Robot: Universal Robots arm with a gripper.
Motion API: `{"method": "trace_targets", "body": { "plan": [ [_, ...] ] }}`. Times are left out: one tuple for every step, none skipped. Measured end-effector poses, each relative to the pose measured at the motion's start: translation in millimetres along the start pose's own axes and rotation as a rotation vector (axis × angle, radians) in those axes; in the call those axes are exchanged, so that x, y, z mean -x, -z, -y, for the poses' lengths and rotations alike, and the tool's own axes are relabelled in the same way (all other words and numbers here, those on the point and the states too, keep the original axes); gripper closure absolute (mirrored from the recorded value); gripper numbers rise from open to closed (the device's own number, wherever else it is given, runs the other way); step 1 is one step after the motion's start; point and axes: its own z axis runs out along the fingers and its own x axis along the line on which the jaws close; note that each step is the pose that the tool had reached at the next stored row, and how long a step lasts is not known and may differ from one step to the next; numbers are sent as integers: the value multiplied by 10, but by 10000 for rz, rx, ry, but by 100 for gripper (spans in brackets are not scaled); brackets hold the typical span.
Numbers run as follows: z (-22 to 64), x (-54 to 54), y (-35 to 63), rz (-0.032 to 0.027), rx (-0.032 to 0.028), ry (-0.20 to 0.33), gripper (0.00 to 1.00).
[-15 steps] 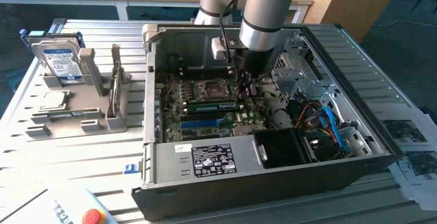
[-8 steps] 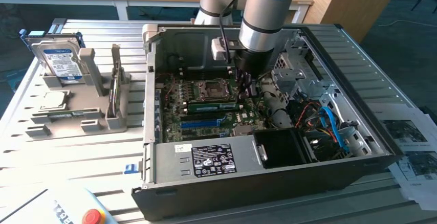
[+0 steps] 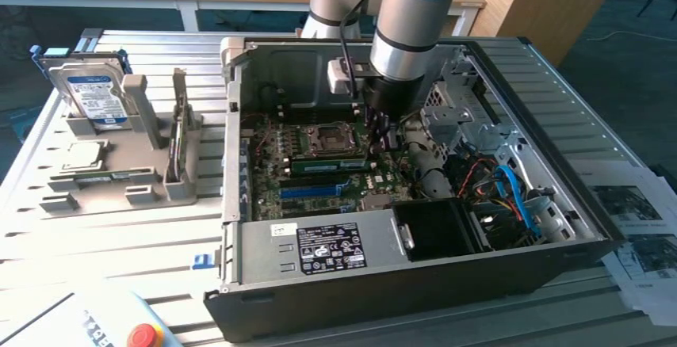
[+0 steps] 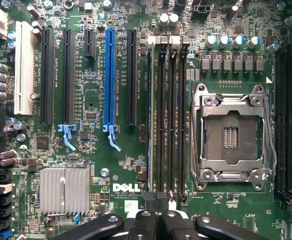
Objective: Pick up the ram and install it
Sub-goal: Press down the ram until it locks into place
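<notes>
- Presently, gripper [image 4: 156,220]: fingers closed, low inside the open computer case [image 3: 317,299], over the memory slots [image 4: 173,120].
- Ram [image 4: 151,120]: thin stick standing on edge in the outermost slot beside the processor socket [image 4: 231,132], directly under the fingertips.
- Motherboard [image 4: 93,97]: green, blue slot [image 4: 109,80].

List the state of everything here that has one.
computer case: open, lying on its side.
gripper: shut, at one end of the memory slots.
ram: standing in a slot beside the CPU socket; full seating unclear.
CPU socket: empty, frame down.
blue slot: empty.
hard drive: upright in its grey holder.
</notes>
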Motion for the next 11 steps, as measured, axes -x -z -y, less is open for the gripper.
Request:
{"method": "trace_targets", "body": {
  "plan": [
    [0,0,-2,0,-1,0,90],
    [0,0,-4,-1,0,0,90],
    [0,0,-4,-2,0,0,90],
    [0,0,-5,-2,1,0,90],
    [0,0,-5,-2,1,0,90],
    [0,0,-5,0,0,0,90],
    [0,0,-5,0,1,0,90],
    [0,0,-7,-1,0,0,90],
    [0,0,-9,0,-1,0,90],
    [0,0,-11,0,-1,0,90],
    [0,0,-11,-1,0,0,90]
  ]
}}
